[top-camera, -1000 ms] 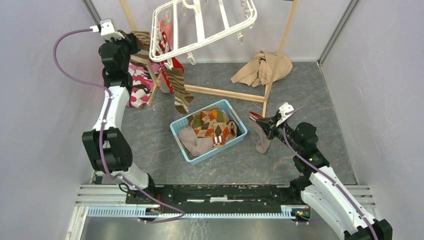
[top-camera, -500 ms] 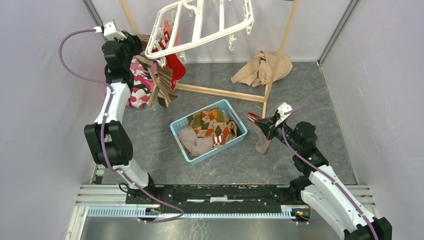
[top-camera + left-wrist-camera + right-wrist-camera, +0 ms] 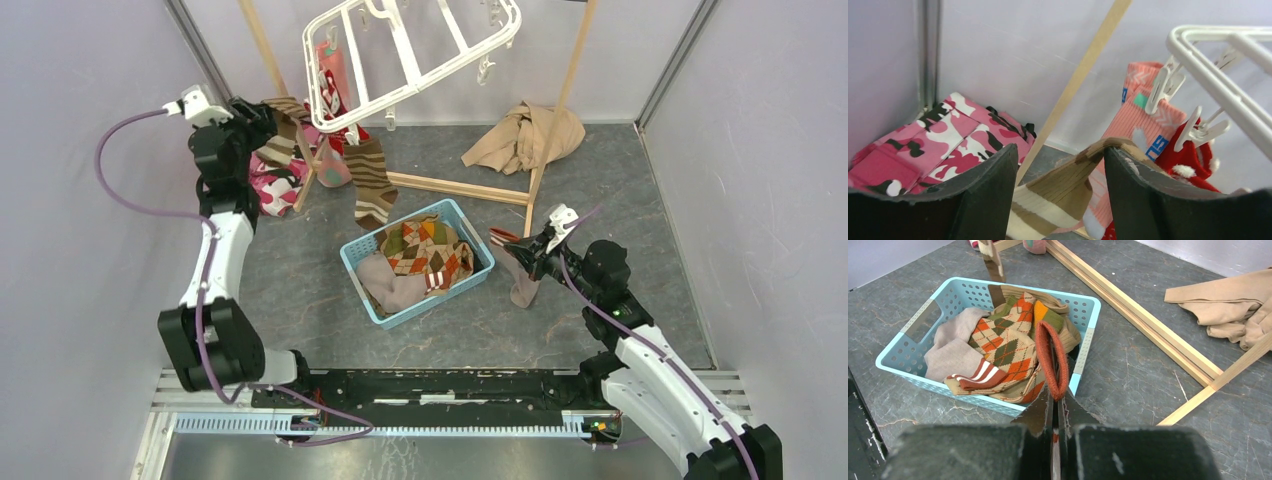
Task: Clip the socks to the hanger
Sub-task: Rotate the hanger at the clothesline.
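The wooden rack (image 3: 455, 187) stands along the far edge of the bench. The white hanger (image 3: 410, 50) hangs tilted on it, left of the middle. A beige cloth (image 3: 525, 135) lies near the far right corner, and a pink camouflage garment (image 3: 272, 185) lies near the far left corner.

The blue basket (image 3: 425, 306) sits in the middle of the bench. In it you see an argyle sock (image 3: 425, 248) on top and a plain taupe sock (image 3: 385, 282) at its left end. The right wrist view also shows you an olive and orange sock (image 3: 1045, 315) under the argyle one, and a cream cuff with brown stripes (image 3: 979, 376) at the near wall.

Your right gripper (image 3: 1055, 401) is just right of the basket, closed on the rust-red cuff of a brownish sock (image 3: 522, 280). The top view shows the sock's body hanging down.

Your left gripper (image 3: 1060, 155) is up at the left end of the hanger, with its fingers wide apart. A brown-striped sock (image 3: 1068, 182) shows in the gap, but you cannot tell whether it touches them. A second striped sock (image 3: 372, 180) hangs from the hanger.

The left wrist view shows the clip (image 3: 1160, 90) holding the pink sock (image 3: 1140, 117), with a red sock (image 3: 1193, 162) beside it.
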